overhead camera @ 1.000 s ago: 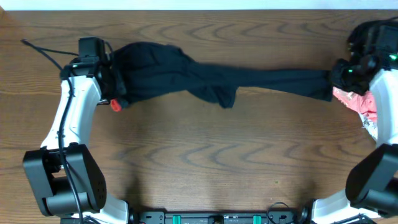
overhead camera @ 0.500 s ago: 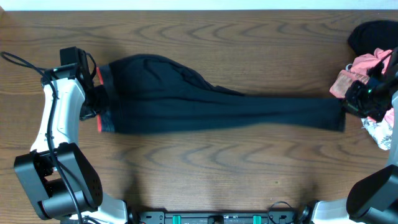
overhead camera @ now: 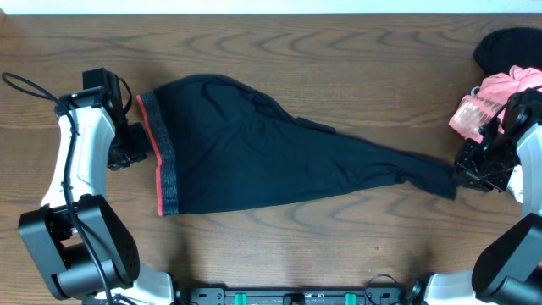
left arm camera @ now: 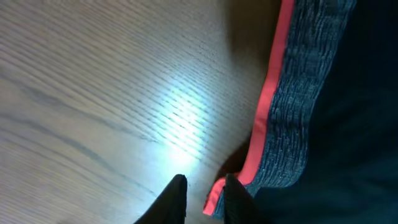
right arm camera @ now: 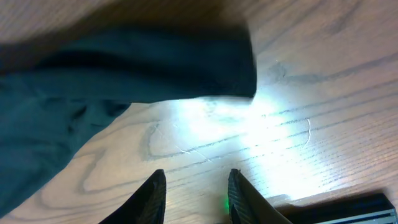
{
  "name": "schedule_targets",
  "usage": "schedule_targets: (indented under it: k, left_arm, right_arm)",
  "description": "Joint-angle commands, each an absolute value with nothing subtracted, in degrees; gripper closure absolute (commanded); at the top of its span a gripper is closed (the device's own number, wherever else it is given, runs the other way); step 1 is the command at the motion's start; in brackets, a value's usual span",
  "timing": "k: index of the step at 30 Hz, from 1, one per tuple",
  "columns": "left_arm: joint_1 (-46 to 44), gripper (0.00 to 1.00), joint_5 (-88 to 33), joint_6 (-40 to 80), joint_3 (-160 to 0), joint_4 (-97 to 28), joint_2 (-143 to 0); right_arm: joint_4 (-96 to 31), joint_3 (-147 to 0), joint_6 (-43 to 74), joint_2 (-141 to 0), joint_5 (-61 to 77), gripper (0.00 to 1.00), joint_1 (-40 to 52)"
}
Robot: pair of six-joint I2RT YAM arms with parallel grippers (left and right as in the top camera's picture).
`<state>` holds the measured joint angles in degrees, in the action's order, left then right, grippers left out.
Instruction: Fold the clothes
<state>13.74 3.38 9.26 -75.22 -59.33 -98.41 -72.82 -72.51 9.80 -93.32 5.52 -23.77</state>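
A pair of black pants lies spread on the wooden table, with its grey, red-edged waistband at the left. The legs taper to the right and end at the cuff. My left gripper sits just left of the waistband. In the left wrist view it is slightly open, with the waistband's red edge lying beside the right finger. My right gripper is just right of the cuff. In the right wrist view it is open and empty over bare table, the leg end ahead of it.
A pink garment and a black garment are piled at the far right, close to my right arm. A black cable trails off the left arm. The arm mounts stand at the table's front edge.
The pants, held stretched between both grippers, came toward the front and were laid flat. Both grippers have let go; the waistband now lies spread and the right gripper has moved down.
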Motion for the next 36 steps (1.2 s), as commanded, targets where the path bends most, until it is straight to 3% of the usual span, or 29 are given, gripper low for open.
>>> schedule_targets:
  k: [1,7,10,14,17,22,28,36]
  left_arm:
    - [13.96,0.89,2.76,9.06,-75.99,-58.5,-96.86]
    - [13.65,0.94,-9.98,8.03,-75.99,-54.0,-96.86]
    - [12.29,0.94,-19.99,4.58,-75.99,-51.44,-96.86]
    - [8.91,0.94,-21.43,2.9,-75.96,-50.46,-96.88]
    - [6.11,0.94,-21.45,2.79,-75.96,-50.68,-96.9]
    - [1.96,0.94,-19.33,2.85,-75.96,-53.47,-97.45]
    - [0.64,0.94,-13.89,5.21,-75.42,-56.51,-99.83]
    - [0.56,0.94,-13.93,5.21,-70.85,-56.12,-103.9]
  right_arm:
    - [-72.84,-72.42,9.54,-92.99,5.41,0.72,-24.32]
    - [-71.24,-72.42,7.14,-92.99,10.2,0.74,-24.05]
    - [-67.96,-72.42,-3.01,-92.99,26.37,0.8,-23.03]
    - [-63.13,-72.42,-11.29,-92.99,45.93,0.99,-19.88]
    - [-57.89,-72.42,-11.44,-92.99,48.75,0.99,-15.09]
    - [-46.72,-72.42,-10.07,-92.99,48.6,0.99,-2.46]
    - [-28.27,-72.42,5.37,-93.19,32.73,0.99,10.85]
    - [-18.31,-72.42,11.86,-99.13,21.61,0.99,19.51]
